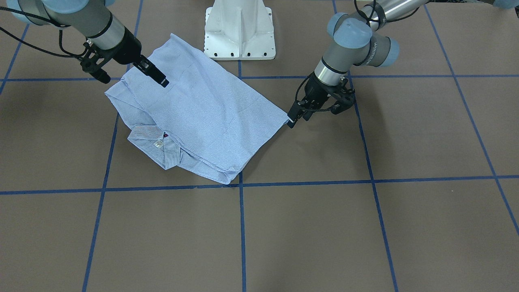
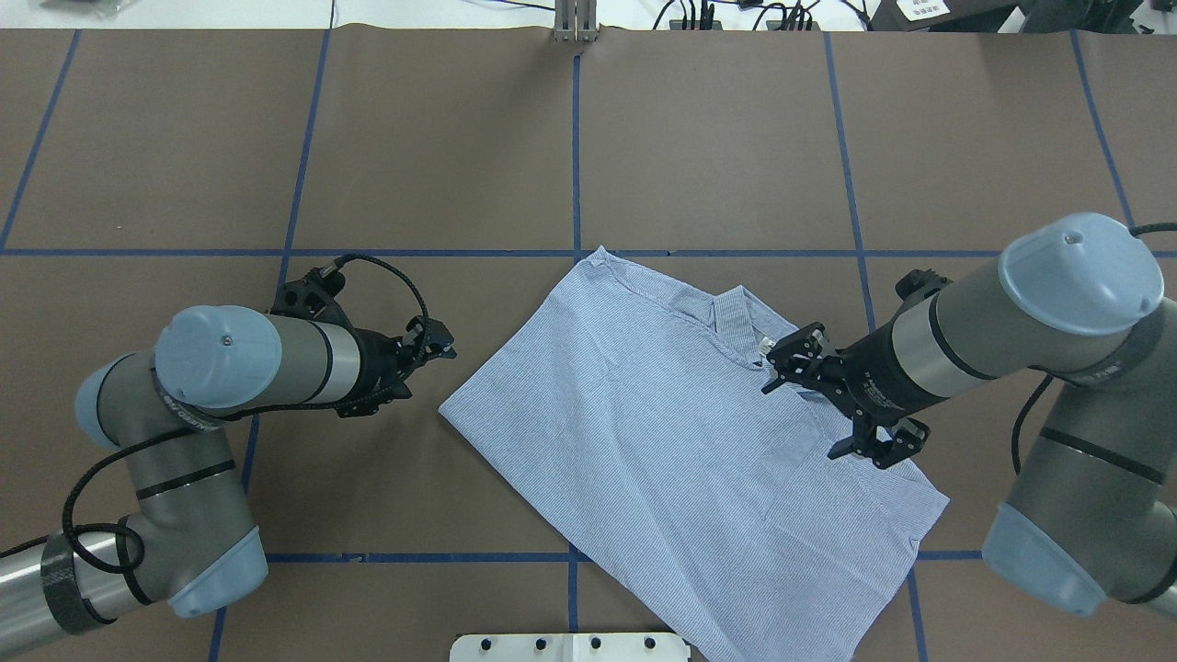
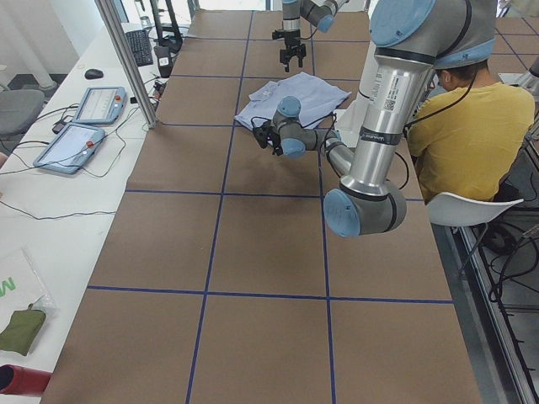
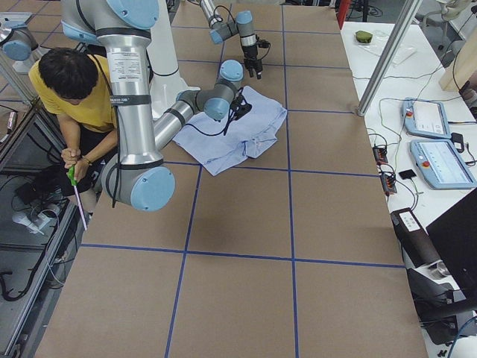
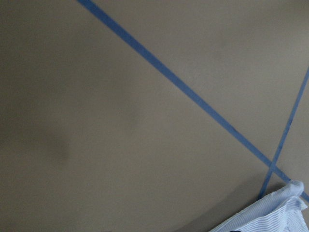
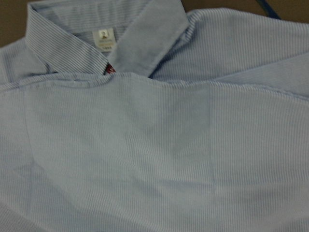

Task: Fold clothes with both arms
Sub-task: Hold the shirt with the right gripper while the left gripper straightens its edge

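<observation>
Judging by the part-folded shirt (image 1: 211, 113), you're between folds: its corner sits at the left fingers (image 1: 294, 114), cloth lies beneath the right fingers (image 1: 156, 75), and both pairs are open; next, pinch two edges.

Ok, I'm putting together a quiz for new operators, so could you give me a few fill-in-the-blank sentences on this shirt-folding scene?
1. The shirt lying on the table is light ___ with fine white stripes.
2. The small label inside its collar is ___.
3. The right gripper hangs over the ___, while the left gripper is near one corner of it.
4. The seated person wears a ___ top.

Missing words: blue; white; shirt; yellow.
</observation>
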Robot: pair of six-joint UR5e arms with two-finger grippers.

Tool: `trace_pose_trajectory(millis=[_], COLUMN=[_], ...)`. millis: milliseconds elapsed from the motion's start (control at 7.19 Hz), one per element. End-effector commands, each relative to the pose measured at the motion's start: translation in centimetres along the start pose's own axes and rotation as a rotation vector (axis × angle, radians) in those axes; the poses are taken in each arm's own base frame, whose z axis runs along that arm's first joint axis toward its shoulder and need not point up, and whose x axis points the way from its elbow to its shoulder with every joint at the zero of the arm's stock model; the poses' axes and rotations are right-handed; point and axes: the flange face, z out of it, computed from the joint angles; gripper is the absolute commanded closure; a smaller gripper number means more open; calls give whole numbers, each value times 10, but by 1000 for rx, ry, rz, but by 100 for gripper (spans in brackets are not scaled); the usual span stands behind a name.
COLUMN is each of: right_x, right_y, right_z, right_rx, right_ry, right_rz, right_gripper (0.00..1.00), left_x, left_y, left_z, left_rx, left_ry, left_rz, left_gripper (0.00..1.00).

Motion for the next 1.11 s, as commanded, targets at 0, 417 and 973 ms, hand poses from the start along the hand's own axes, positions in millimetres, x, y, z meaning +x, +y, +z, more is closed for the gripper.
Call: trace_pose_trajectory(millis=[0, 417, 973], right_x=[-7, -7, -8], right_y=[-22, -26, -28], right_z=[13, 14, 11], right_rx=[51, 55, 58], right_ry=[7, 8, 2], right_rz=[-43, -39, -37], right_gripper=[0, 0, 0], left_x=[-7, -4, -8], left_y=[26, 32, 46], left_z=[11, 13, 21], left_rx=[-16, -23, -41], left_ry=[-26, -24, -38], left_rz=[-10, -8, 2], left_gripper=[25, 34, 70])
